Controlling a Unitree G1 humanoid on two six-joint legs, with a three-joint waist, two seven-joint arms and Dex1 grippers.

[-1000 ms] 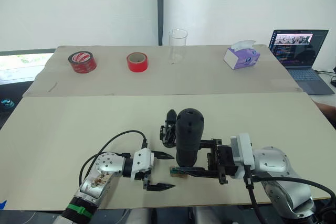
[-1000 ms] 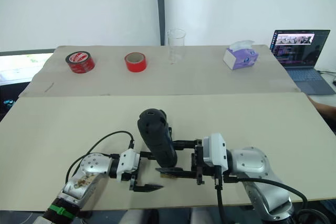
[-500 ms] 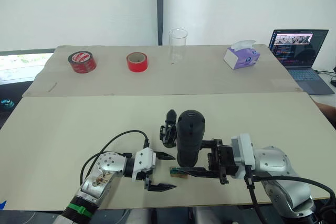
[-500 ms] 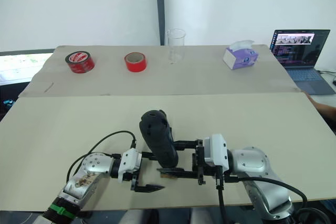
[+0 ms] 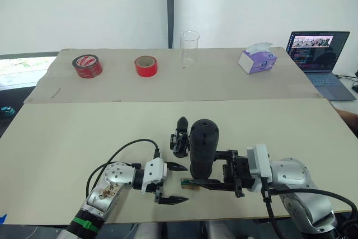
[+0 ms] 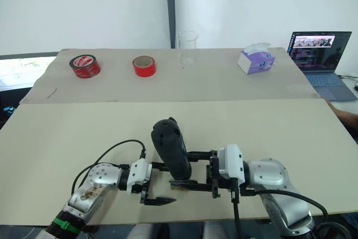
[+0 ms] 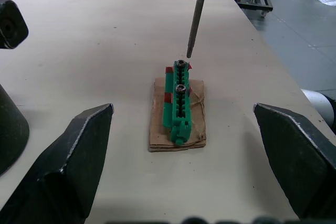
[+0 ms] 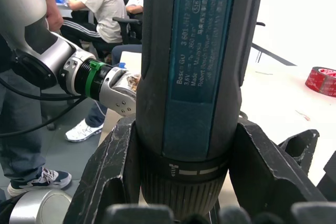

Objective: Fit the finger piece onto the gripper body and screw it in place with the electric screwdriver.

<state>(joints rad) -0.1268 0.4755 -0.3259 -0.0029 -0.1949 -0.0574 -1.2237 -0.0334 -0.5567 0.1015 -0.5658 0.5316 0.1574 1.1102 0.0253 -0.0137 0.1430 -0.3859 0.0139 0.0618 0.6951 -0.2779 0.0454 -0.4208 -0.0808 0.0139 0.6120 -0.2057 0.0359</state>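
The right end effector (image 5: 215, 167) is clamping the electric screwdriver (image 5: 202, 146) upright, its bit (image 7: 196, 14) hovering just above the end screw of a small green screw holder (image 7: 178, 100) on the table (image 5: 84, 132). The left end effector (image 5: 170, 183) is sitting spread and empty beside the holder. The gripper body (image 5: 179, 138) is standing just behind the driver. To pick up the screw well, the bit probably needs lowering straight, staying vertical, so the holder isn't nudged aside.
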